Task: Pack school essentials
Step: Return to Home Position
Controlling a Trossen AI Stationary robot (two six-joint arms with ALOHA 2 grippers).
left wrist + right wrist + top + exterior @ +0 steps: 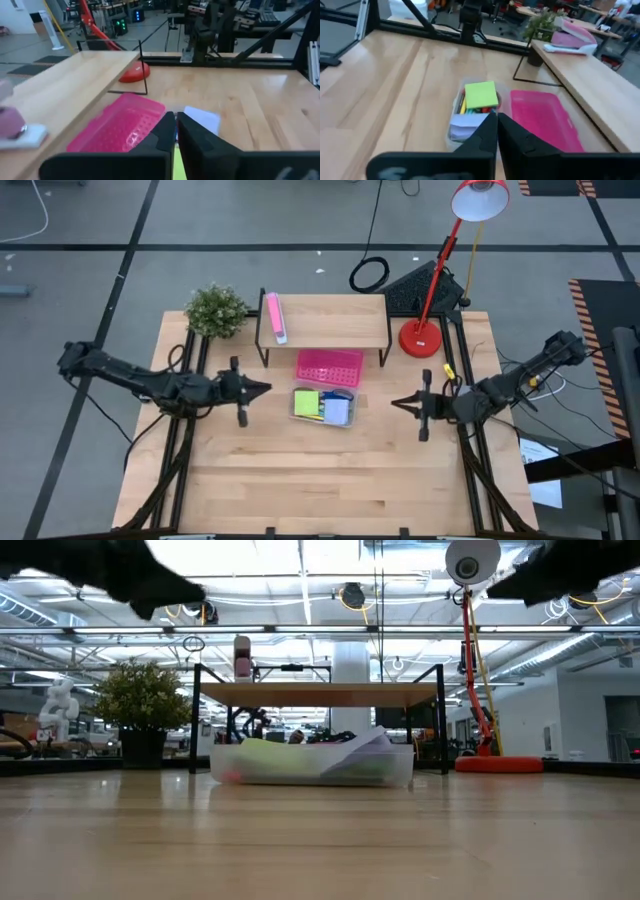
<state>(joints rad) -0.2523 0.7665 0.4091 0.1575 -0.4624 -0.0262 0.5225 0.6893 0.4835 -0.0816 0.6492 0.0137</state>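
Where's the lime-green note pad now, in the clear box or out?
In. The lime-green note pad lies inside the clear box, atop pens, beside the pale-blue pad.

School essentials packed together in a clear plastic box [322, 418], near table centre, at 6 o'clock from a pink tray. Lime-green note pad [307, 403] lies flat at the box's 9 o'clock end; pale-blue note pad [337, 412] flat at its 3 o'clock end, touching or just beside the green one. Thin coloured pens [479, 109], red and green among them, lie between and under the pads. Low view shows the contents as a blurred heap.
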